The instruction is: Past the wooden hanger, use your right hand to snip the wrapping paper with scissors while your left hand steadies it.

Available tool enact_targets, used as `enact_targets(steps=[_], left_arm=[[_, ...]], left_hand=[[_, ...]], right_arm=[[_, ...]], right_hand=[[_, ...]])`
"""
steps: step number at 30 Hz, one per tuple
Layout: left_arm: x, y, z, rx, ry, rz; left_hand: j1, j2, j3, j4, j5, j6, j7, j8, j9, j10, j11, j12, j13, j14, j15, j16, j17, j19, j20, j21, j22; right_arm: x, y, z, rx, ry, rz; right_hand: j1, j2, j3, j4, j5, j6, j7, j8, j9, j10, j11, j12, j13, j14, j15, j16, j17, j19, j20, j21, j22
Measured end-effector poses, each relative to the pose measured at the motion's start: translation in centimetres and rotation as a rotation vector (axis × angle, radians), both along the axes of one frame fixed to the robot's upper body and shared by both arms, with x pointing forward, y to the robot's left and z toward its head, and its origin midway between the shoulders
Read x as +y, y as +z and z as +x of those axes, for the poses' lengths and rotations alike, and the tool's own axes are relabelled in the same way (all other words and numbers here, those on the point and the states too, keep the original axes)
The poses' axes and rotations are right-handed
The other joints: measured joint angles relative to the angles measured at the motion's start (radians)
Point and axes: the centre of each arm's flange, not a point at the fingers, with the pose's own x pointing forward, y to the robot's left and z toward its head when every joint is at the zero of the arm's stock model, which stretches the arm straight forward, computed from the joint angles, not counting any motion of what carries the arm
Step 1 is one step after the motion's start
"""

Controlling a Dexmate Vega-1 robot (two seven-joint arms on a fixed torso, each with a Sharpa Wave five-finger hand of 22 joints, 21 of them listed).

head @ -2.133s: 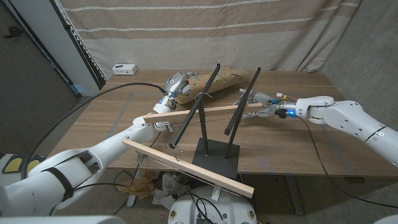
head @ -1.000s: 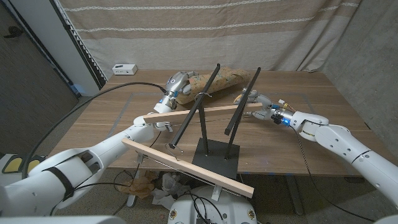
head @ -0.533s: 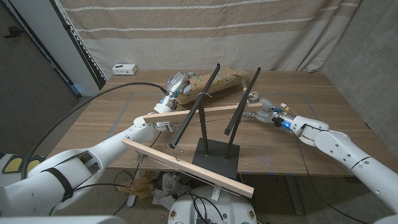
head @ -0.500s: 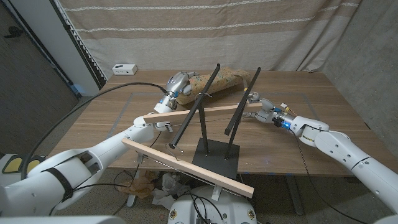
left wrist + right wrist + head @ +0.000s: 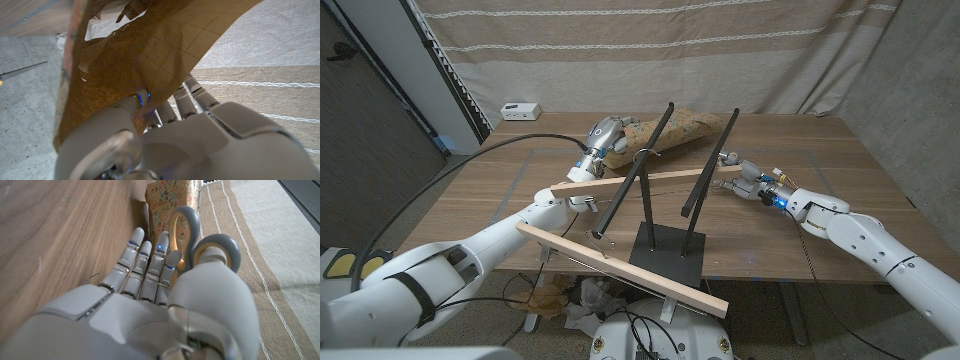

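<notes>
1. A black stand [image 5: 665, 250] sits on the near part of the bench [image 5: 820, 200] in front of you, with two black rods [image 5: 640, 170] slanting up and away from its base.
2. A wooden hanger [image 5: 645, 181] lies across those rods, between you and the wrapping paper [image 5: 670, 130]; a second wooden bar [image 5: 620, 270] lies lower and nearer, by the bench's front edge.
3. A small white box [image 5: 520, 110] sits at the bench's far left corner, well apart from everything else, and a striped curtain [image 5: 650, 50] hangs behind the bench.
4. The wrapping paper lies past the hanger at the far middle of the bench: a crumpled brown sheet with a floral print, ragged along one edge in the left wrist view [image 5: 150, 60].
5. Your left robot hand [image 5: 605, 135] is at the paper's left end, fingers closed on the sheet.
6. Your right robot hand [image 5: 745, 175] is just past the hanger's right end, right of the paper and apart from it. It holds scissors [image 5: 200, 245] with grey and yellow loop handles; the thumb is through one loop, and the blades are hidden.
</notes>
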Motion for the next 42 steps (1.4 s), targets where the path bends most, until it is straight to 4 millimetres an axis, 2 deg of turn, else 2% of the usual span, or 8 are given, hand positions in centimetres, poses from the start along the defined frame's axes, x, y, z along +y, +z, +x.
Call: enact_targets(steps=[3,13,16,21,32,37,39,42], left_arm=[[0.01,-0.03,-0.02,0.0,0.0,0.001],[0.09,-0.14,0.05,0.002,0.003,0.002],[0.12,-0.21,0.1,0.004,0.003,0.002],[0.12,-0.21,0.12,0.005,0.002,0.003],[0.08,-0.24,0.06,0.004,0.0,0.003],[0.1,-0.31,-0.01,0.003,0.002,0.001],[0.1,-0.31,-0.03,0.002,0.002,0.0],[0.08,-0.34,-0.06,0.002,0.001,0.0]], left_hand=[[0.0,0.0,0.0,0.0,0.0,0.0,0.0,0.0,0.0,0.0,0.0,0.0,0.0,0.0,0.0,0.0,0.0,0.0,0.0,0.0,-0.001],[0.0,0.0,0.0,0.0,0.0,0.0,0.0,0.0,-0.005,0.0,0.0,0.0,0.0,0.0,0.0,0.0,0.0,0.0,0.0,0.0,-0.001],[0.0,0.0,0.0,0.0,0.0,0.0,0.0,0.0,-0.005,0.0,0.0,0.0,0.0,0.0,0.0,0.0,0.0,0.0,0.0,0.0,-0.001],[0.0,0.0,0.0,0.0,0.0,0.006,-0.006,-0.001,-0.005,0.0,0.0,0.001,0.0,0.003,0.004,0.0,0.0,0.0,0.0,0.0,-0.001],[0.005,-0.006,0.0,0.0,0.0,0.006,-0.006,-0.001,-0.009,0.0,0.0,0.008,0.005,0.009,-0.002,0.0,0.0,-0.004,-0.004,0.004,-0.001],[0.005,-0.006,0.0,0.0,0.0,0.006,-0.006,-0.001,-0.009,0.0,0.0,0.008,0.005,0.009,-0.002,0.0,0.0,-0.004,-0.004,0.004,-0.001],[0.005,-0.006,0.0,0.0,0.0,0.006,-0.005,-0.001,-0.009,0.0,0.0,0.008,0.005,0.009,-0.002,0.0,0.0,-0.004,-0.004,0.004,-0.001],[0.005,-0.006,0.0,0.0,0.0,0.01,-0.002,-0.003,-0.011,0.0,0.0,0.008,0.005,0.009,-0.002,0.0,0.0,-0.004,-0.004,0.004,-0.001]], right_arm=[[0.01,0.01,-0.03,0.001,-0.005,-0.005],[-0.23,-0.09,-0.01,0.012,-0.031,-0.027],[-0.28,-0.12,-0.01,0.014,-0.034,-0.03],[-0.39,-0.14,0.01,0.015,-0.041,-0.037],[-0.46,-0.11,-0.06,0.011,-0.055,-0.06],[-0.49,-0.07,-0.16,0.008,-0.057,-0.07],[-0.5,-0.08,-0.2,0.008,-0.058,-0.072],[-0.53,-0.1,-0.19,0.008,-0.062,-0.074]], right_hand=[[0.026,0.002,0.009,-0.009,0.0,0.01,0.006,0.014,-0.001,0.0,0.0,0.01,0.0,0.0,0.0,0.0,0.0,0.006,-0.005,0.008,0.0],[0.053,0.008,0.013,-0.006,0.0,0.016,0.011,0.018,-0.006,-0.019,0.007,0.021,0.0,0.002,-0.002,0.0,0.004,0.006,-0.005,0.017,0.0],[0.065,0.01,0.014,-0.005,0.0,0.004,0.0,0.018,-0.004,-0.019,0.007,0.021,0.0,0.014,0.0,0.0,0.005,0.006,-0.005,0.023,0.003],[0.098,0.017,0.032,-0.013,0.0,-0.006,0.0,0.022,-0.012,-0.019,0.008,0.021,-0.001,0.034,-0.002,0.011,0.01,0.006,-0.005,0.036,0.005],[0.124,0.005,0.04,-0.007,-0.006,0.053,-0.023,0.106,0.05,-0.009,0.018,0.021,-0.001,0.034,-0.002,0.015,0.009,-0.001,-0.007,0.059,0.006],[0.124,0.006,0.029,0.011,-0.023,-0.033,-0.042,0.152,0.105,0.023,0.05,0.021,-0.003,0.034,-0.002,0.028,0.008,-0.013,-0.005,0.08,0.009],[0.124,0.006,0.032,0.016,-0.026,-0.061,-0.047,0.155,0.101,0.028,0.055,0.01,-0.003,0.034,-0.002,0.03,0.006,-0.013,-0.005,0.085,0.009],[0.13,0.012,0.028,0.02,-0.033,-0.042,-0.051,0.152,0.046,0.028,0.055,-0.023,-0.013,0.033,-0.002,0.03,0.003,-0.027,-0.005,0.094,0.009]])
